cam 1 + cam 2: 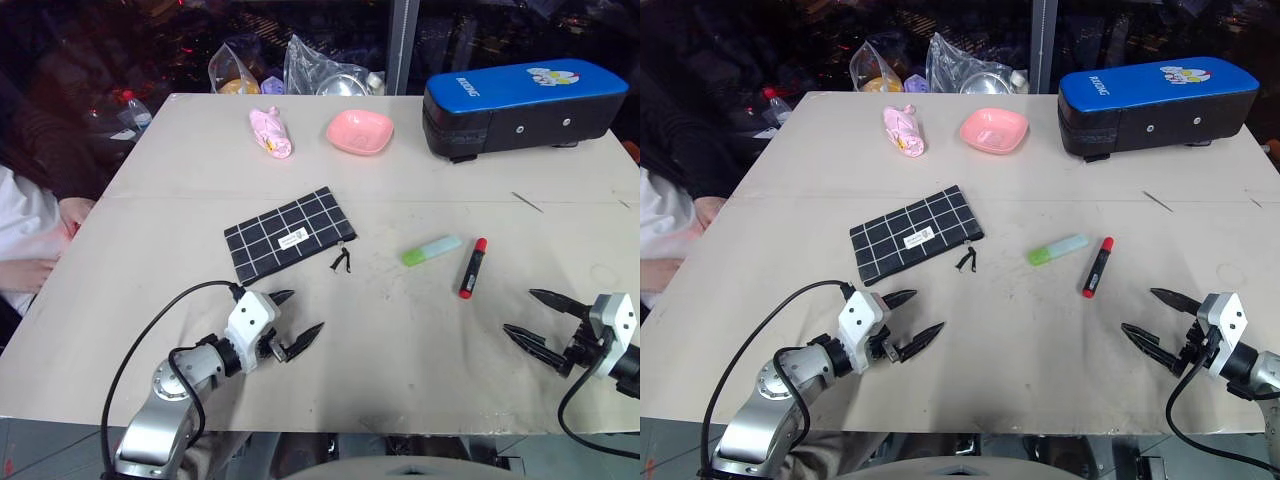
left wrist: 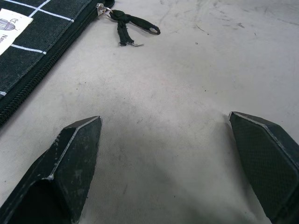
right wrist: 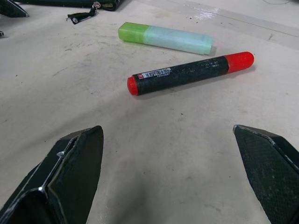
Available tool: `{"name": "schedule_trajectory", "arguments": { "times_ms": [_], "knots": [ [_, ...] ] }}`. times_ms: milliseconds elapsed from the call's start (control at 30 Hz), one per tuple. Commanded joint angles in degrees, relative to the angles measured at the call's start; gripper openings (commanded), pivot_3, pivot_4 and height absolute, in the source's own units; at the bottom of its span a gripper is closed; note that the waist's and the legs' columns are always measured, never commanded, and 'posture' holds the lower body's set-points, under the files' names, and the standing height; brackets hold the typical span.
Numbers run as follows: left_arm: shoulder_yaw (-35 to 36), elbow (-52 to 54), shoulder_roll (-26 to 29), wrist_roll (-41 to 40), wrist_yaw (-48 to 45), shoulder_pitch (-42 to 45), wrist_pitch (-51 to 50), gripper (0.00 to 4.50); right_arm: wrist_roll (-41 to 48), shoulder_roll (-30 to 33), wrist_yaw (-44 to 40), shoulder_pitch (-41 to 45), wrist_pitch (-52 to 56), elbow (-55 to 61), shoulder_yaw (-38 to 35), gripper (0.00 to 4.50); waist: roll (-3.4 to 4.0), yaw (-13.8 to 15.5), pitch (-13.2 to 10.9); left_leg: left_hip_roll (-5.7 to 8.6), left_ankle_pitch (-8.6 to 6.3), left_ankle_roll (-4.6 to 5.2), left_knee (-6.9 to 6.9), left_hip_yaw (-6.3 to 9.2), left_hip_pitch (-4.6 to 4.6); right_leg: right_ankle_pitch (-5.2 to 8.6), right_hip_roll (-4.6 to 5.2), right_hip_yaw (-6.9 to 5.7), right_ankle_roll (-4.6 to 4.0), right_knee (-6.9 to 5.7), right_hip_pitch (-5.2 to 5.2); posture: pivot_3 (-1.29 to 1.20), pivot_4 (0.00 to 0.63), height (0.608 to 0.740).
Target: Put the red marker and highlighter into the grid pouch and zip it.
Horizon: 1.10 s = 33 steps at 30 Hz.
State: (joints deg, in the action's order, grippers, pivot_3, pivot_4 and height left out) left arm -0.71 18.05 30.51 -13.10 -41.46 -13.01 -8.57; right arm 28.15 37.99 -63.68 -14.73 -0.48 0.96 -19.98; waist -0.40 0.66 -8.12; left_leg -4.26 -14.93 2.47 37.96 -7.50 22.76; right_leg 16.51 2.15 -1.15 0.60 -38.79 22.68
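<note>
The grid pouch lies flat near the table's middle, zipper closed, its black pull trailing off the right corner. To its right lie the pale blue highlighter with a green cap and the red marker, side by side and apart. My left gripper hovers open just in front of the pouch, nothing between its fingers. My right gripper is open near the front right, pointing toward the red marker and highlighter.
At the back stand a blue-topped black hard case, a pink dish, a pink wrapped bundle and plastic bags. A person's hand rests at the table's left edge.
</note>
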Motion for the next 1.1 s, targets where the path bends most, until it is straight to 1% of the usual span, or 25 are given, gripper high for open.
{"name": "schedule_trajectory", "arguments": {
  "times_ms": [33, 367, 467, 600, 700, 833, 933, 1033, 1100],
  "knots": [
    [0.3, 0.7, 0.4, 0.1, -0.2, -0.3, 1.0, 4.42, 0.0, 0.6, -0.8, 0.3, -0.9, -0.1, -0.3, 4.50, 0.00, 0.0, 0.0, 0.00, 0.00, 0.00, 0.00, 0.00, 0.00, 0.00, 0.00, 0.00, 0.00, 0.00, 0.00, 0.00, 0.150, 0.738],
    [0.9, 0.8, 0.3, -0.4, -0.1, -1.1, 0.9, 4.42, -0.9, 0.7, -1.4, 1.0, -1.7, -1.5, -0.5, 4.50, -0.01, 0.0, 0.0, 0.00, 0.00, 0.00, 0.00, 0.00, 0.00, 0.00, 0.00, 0.00, -0.01, 0.00, 0.00, 0.00, 0.150, 0.738],
    [2.2, 0.9, 0.1, -1.6, -0.5, -1.6, 2.5, 4.42, -0.7, 0.8, -1.9, 1.0, -2.0, -1.5, -0.5, 4.50, -0.01, 0.0, 0.0, 0.00, 0.00, 0.00, -0.01, 0.00, 0.00, 0.00, 0.00, 0.00, 0.00, 0.01, 0.00, 0.00, 0.150, 0.738],
    [6.3, 1.8, 1.2, -6.6, -3.7, -3.8, 3.2, 4.42, 2.2, -0.1, -4.8, 0.6, -2.2, 1.5, 0.0, 4.50, -0.03, -0.1, 0.0, -0.01, 0.00, 0.00, -0.01, 0.00, 0.00, 0.01, 0.01, -0.01, -0.02, 0.01, 0.02, 0.00, 0.150, 0.738],
    [10.9, 0.8, 2.8, -8.0, -5.0, -6.3, 4.4, 4.42, 5.7, -1.2, -5.3, 0.7, -0.1, 6.2, 0.6, 4.50, -0.05, -0.2, 0.0, -0.03, 0.00, 0.00, -0.04, 0.00, 0.00, 0.01, 0.01, -0.01, -0.02, 0.00, 0.03, 0.00, 0.150, 0.738],
    [17.4, -2.7, 4.9, -9.4, -6.6, -7.8, 5.9, 4.42, 7.9, -2.1, -3.7, 1.4, 2.2, 12.1, 2.2, 4.50, -0.10, 0.0, -0.1, -0.04, 0.00, 0.00, -0.07, 0.00, 0.00, 0.02, 0.05, -0.04, -0.03, 0.02, 0.04, 0.00, 0.150, 0.738],
    [21.6, -7.7, 7.1, -8.8, -7.5, -6.5, 7.9, 4.42, 8.4, -2.8, -2.3, 2.6, 3.8, 15.9, 4.3, 4.50, -0.27, 0.0, -0.2, -0.03, -0.01, 0.00, -0.07, 0.01, 0.01, 0.02, 0.09, -0.09, -0.04, 0.03, 0.05, 0.00, 0.150, 0.738],
    [23.8, -14.0, 9.8, -7.1, -8.7, -3.5, 11.3, 4.42, 8.2, -3.7, -0.1, 3.9, 5.0, 18.6, 6.4, 4.50, -0.31, 0.1, -0.2, -0.02, -0.01, 0.00, -0.07, 0.05, 0.04, 0.02, 0.16, -0.24, -0.04, 0.04, 0.06, 0.00, 0.150, 0.738],
    [24.1, -18.8, 11.8, -4.8, -9.8, -1.5, 16.2, 4.42, 8.1, -4.4, 1.3, 4.5, 5.7, 20.1, 7.4, 4.50, -0.33, 0.1, -0.2, -0.02, -0.01, 0.00, -0.07, 0.05, 0.06, 0.02, 0.19, -0.27, -0.05, 0.05, 0.06, 0.00, 0.150, 0.738]
  ]
}}
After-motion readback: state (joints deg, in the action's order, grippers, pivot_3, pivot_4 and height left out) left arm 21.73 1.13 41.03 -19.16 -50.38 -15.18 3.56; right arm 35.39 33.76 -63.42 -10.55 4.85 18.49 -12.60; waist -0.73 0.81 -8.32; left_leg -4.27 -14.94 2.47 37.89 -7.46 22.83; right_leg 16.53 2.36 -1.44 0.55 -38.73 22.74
